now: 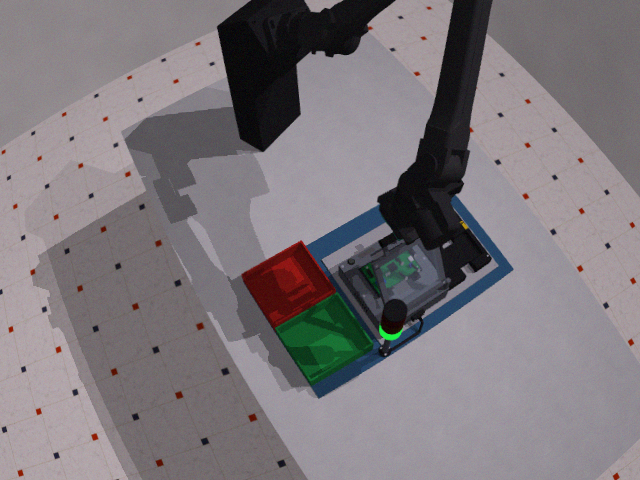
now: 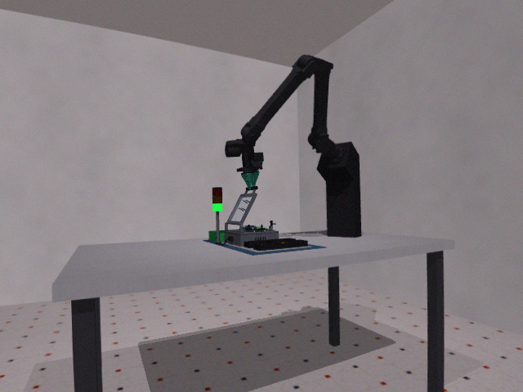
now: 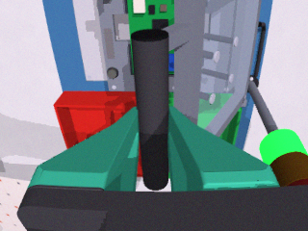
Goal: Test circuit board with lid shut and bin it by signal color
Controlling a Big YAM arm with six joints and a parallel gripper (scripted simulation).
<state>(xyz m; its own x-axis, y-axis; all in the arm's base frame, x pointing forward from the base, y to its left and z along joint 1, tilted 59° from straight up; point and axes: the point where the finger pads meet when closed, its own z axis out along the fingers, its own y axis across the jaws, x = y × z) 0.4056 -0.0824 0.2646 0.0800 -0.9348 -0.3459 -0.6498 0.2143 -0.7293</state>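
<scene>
My gripper (image 3: pixel 153 116) (image 2: pixel 250 184) is shut on the lid's black handle (image 3: pixel 152 71) and holds the clear lid (image 2: pixel 241 208) (image 3: pixel 191 38) tilted up, open, above the tester (image 1: pixel 356 295) (image 2: pixel 250 238). The green circuit board (image 3: pixel 146 6) (image 1: pixel 399 269) lies face up on the tester's plate below the lid, with a white part at its far end in the wrist view. The signal tower (image 1: pixel 391 330) (image 2: pixel 216 207) (image 3: pixel 283 148) beside the tester shows green. In the top view the arm hides my fingers.
The red bin (image 1: pixel 286 281) (image 3: pixel 84 122) and the green bin (image 1: pixel 323 338) (image 2: pixel 211 234) stand side by side to the left of the tester. The black tray (image 1: pixel 473 248) (image 2: pixel 279 243) lies on the far side. All stand on the blue bench mat (image 1: pixel 498 258) (image 3: pixel 52 26).
</scene>
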